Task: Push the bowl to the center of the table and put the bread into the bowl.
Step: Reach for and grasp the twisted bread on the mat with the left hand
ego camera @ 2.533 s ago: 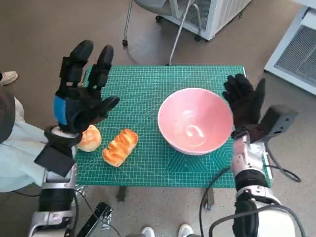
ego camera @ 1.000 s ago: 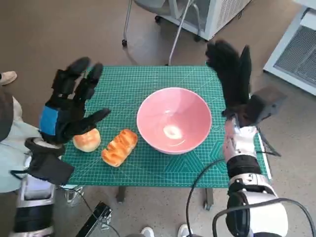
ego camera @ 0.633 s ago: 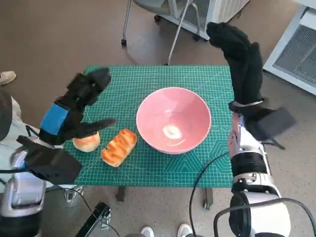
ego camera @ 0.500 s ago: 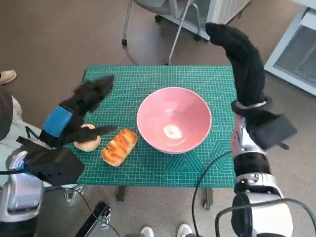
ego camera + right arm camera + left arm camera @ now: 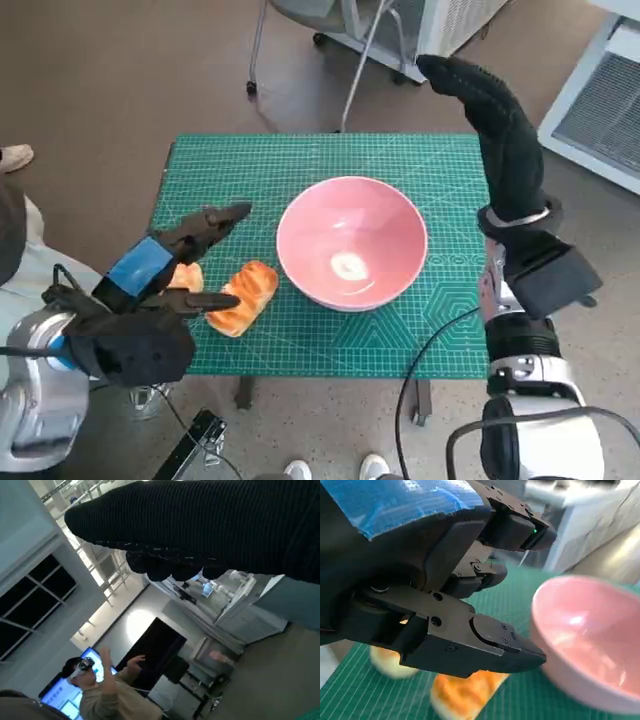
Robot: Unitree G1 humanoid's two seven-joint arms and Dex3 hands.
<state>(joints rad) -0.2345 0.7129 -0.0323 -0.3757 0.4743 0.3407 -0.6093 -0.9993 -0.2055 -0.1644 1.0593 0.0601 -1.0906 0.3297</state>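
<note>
— Since the earlier pictures, what has moved?

— Both hands. The left was raised above the table's left side and has come down low over the two pieces of bread. The right hand [image 5: 495, 120] has lifted off the bowl's right side and now stands high beyond the table's far right corner. The bowl [image 5: 352, 243] slid left early on and has kept its place since.

— Where does the bowl sit now?

— Roughly at the middle of the green mat [image 5: 300, 165] that covers the table, upright, pink, with nothing in it.

— And the bread?

— Both pieces lie left of the bowl on the mat. The long golden loaf [image 5: 243, 297] is just beside the bowl's near-left rim; whether they touch cannot be told. The round bun [image 5: 186, 277] lies left of the loaf, partly hidden under the left hand.

— Is the left hand holding anything?

— No. Its fingers [image 5: 470, 635] are spread apart and stretched toward the bowl, with the loaf [image 5: 465, 695] below them and a gap showing between.

— The right hand?

— Its gloved fingers are extended together, away from the bowl, gripping nothing. Its wrist view shows a person [image 5: 100, 690] with raised hands in the background.
</note>
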